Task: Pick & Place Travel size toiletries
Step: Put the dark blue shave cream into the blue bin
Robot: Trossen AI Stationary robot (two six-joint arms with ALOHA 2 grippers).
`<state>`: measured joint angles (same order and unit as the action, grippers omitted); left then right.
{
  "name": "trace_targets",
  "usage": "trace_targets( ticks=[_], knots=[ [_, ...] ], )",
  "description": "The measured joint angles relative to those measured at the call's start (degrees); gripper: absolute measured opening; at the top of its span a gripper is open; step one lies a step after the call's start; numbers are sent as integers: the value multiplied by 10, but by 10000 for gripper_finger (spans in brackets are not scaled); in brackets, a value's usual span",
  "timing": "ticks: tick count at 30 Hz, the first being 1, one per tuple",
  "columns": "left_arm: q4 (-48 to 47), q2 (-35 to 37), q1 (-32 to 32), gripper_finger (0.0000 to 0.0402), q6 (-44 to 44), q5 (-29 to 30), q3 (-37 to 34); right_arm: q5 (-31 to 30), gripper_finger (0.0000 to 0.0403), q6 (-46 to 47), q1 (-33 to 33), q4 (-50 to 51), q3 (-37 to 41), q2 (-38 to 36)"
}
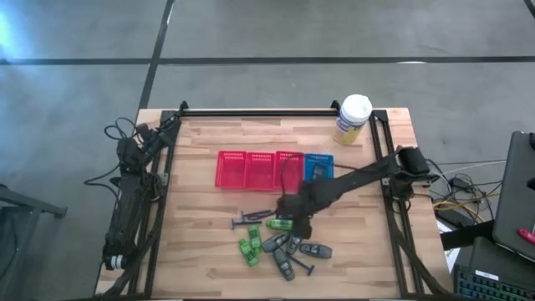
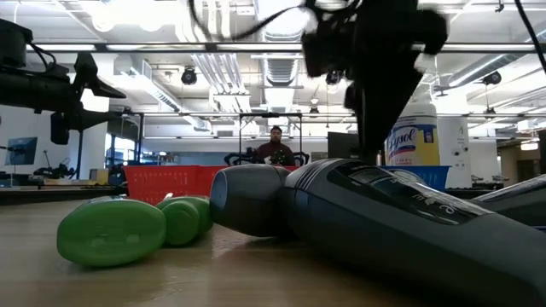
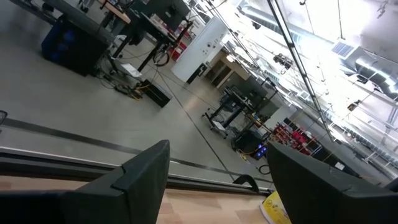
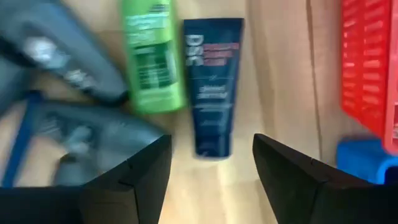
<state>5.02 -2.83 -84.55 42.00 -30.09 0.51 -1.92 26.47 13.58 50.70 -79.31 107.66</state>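
Pale wood table [image 1: 209, 142], seen from above: toiletries scattered in the lower centre of the frame, below a row of red baskets [image 1: 260, 169] and one blue basket [image 1: 318, 166]. Green bottles [image 1: 248, 247] lie lower left in the cluster, grey tubes [image 1: 284, 251] lower right, a thin dark stick [image 1: 251, 220] with long axis running left-right. Right gripper [image 1: 292, 211] hangs over the top of the cluster, beside a green bottle [image 1: 278, 223] lying left-right. Left arm parked folded along the table's left edge; yellow canister [image 1: 353, 119] at upper right. Low view: two green bottles [image 2: 128, 226] on their sides at lower left, a large grey tube [image 2: 392, 217] lying from centre toward lower right, the right arm dark overhead, a person far behind the baskets. Left wrist view: left gripper [image 3: 217, 186] fingers spread apart, holding nothing, facing the room. Right wrist view: right gripper [image 4: 211, 171] fingers apart, empty, above a dark navy tube [image 4: 213, 84] and a green bottle [image 4: 152, 56] lying side by side with parallel long axes running between frame top and bottom; blurred grey tubes at left, red basket at right edge.
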Motion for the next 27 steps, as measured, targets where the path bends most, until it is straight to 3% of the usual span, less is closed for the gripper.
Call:
trace_targets(
  ticks=[16,20,27],
  knots=[
    [-5,0,0,273,12,-1,0,-7,245,4,-1,-32,-4,92],
    [-5,0,0,273,12,-1,0,22,212,18,-7,-32,2,99],
    [-5,0,1,273,12,0,0,24,113,43,-9,-24,2,78]
  ],
)
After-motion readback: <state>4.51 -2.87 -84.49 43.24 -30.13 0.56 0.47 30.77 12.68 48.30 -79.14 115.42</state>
